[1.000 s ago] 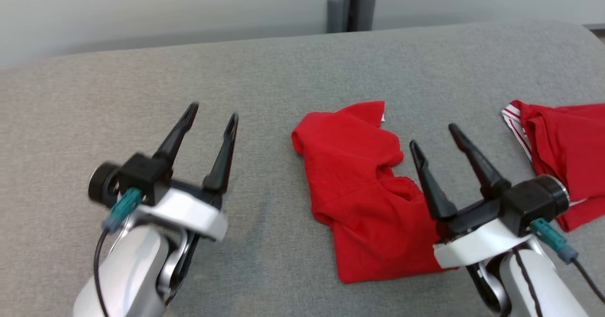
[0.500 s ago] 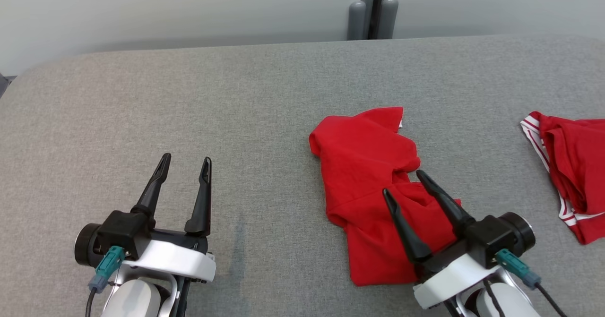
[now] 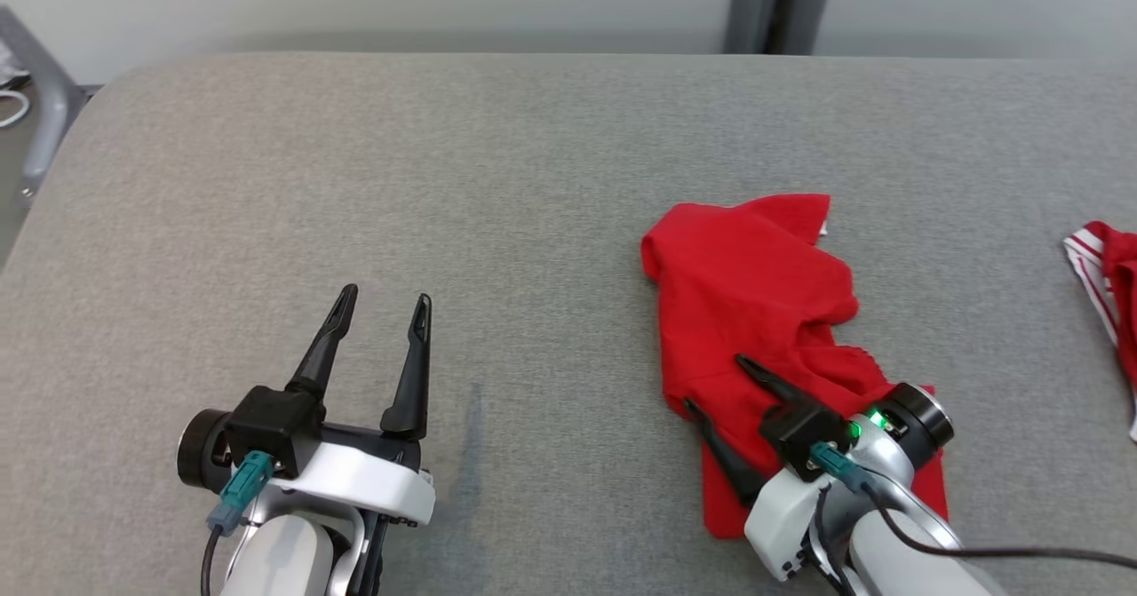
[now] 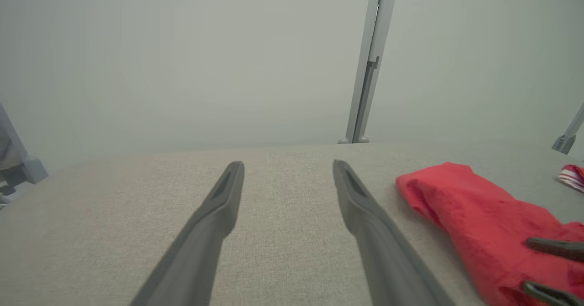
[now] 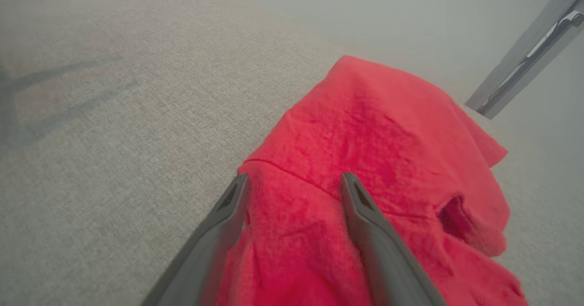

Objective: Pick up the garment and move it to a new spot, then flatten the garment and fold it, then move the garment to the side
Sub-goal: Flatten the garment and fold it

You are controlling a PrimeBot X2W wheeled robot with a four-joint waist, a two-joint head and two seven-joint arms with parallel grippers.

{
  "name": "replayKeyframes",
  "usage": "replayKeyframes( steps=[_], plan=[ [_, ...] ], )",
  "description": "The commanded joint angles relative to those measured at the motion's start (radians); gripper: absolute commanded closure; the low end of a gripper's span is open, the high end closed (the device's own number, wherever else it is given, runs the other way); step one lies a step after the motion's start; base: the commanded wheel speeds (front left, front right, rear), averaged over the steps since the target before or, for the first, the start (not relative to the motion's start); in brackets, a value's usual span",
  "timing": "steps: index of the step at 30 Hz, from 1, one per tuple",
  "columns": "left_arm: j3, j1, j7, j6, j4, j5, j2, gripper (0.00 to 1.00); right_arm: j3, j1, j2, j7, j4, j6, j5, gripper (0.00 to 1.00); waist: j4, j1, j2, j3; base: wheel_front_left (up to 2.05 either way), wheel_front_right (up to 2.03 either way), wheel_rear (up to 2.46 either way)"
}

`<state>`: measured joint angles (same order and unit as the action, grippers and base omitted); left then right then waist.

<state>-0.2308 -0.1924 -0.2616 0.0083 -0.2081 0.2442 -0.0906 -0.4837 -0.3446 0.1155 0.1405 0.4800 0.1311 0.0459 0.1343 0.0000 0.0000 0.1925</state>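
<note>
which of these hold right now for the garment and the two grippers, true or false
1. The red garment lies crumpled on the grey surface. True.
2. The right gripper has its jaws shut on the red garment. False: the right gripper's jaws stand open over the garment's near edge.
3. The left gripper is open above bare surface, apart from the garment. True.
4. A blue towel lies at the far right. False: a red cloth with white stripes lies there.
</note>
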Motion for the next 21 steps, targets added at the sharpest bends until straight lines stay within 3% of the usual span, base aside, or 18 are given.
replayKeyframes(
  steps=[1, 5, 6, 7, 13, 20, 21],
  plan=[
    [0.01, -0.004, -0.004, -0.009, -0.005, -0.011, 0.001, 0.0, 0.015, -0.018, 0.007, -0.014, 0.029, -0.001, 0.03, 0.0, 0.019, 0.0, 0.0, 0.005, 0.0, 0.0, 0.0],
    [0.024, -0.003, -0.004, -0.024, -0.014, -0.023, 0.015, 0.0, 0.051, -0.029, -0.003, -0.04, 0.097, -0.001, 0.076, 0.0, 0.043, 0.0, 0.0, 0.007, 0.0, 0.0, 0.0],
    [0.029, -0.003, -0.004, -0.026, -0.016, -0.024, 0.018, 0.0, 0.058, -0.031, -0.005, -0.043, 0.11, -0.001, 0.083, 0.87, 0.048, 0.0, 0.0, 0.007, 0.0, 0.0, 0.0],
    [0.033, -0.003, -0.004, -0.028, -0.017, -0.026, 0.02, 0.0, 0.062, -0.033, -0.006, -0.042, 0.122, -0.001, 0.091, 1.0, 0.052, 0.0, 0.0, 0.007, 0.0, 0.0, 0.0],
    [0.049, 0.004, -0.004, -0.042, -0.024, -0.042, 0.028, 0.0, 0.064, -0.05, -0.037, 0.031, 0.129, -0.001, 0.028, 1.0, 0.06, 0.0, 0.0, 0.001, 0.0, 0.0, 0.0],
    [0.057, 0.012, -0.004, -0.052, -0.033, -0.047, 0.035, 0.0, -0.093, -0.134, -0.06, 0.097, -0.024, -0.001, -0.269, 1.0, 0.044, 0.0, 0.0, -0.02, 0.0, 0.0, 0.0],
    [0.057, 0.012, -0.004, -0.052, -0.033, -0.047, 0.035, 0.0, -0.093, -0.134, -0.06, 0.097, -0.024, -0.001, -0.269, 1.0, 0.044, 0.0, 0.0, -0.02, 0.0, 0.0, 0.0]
  ],
)
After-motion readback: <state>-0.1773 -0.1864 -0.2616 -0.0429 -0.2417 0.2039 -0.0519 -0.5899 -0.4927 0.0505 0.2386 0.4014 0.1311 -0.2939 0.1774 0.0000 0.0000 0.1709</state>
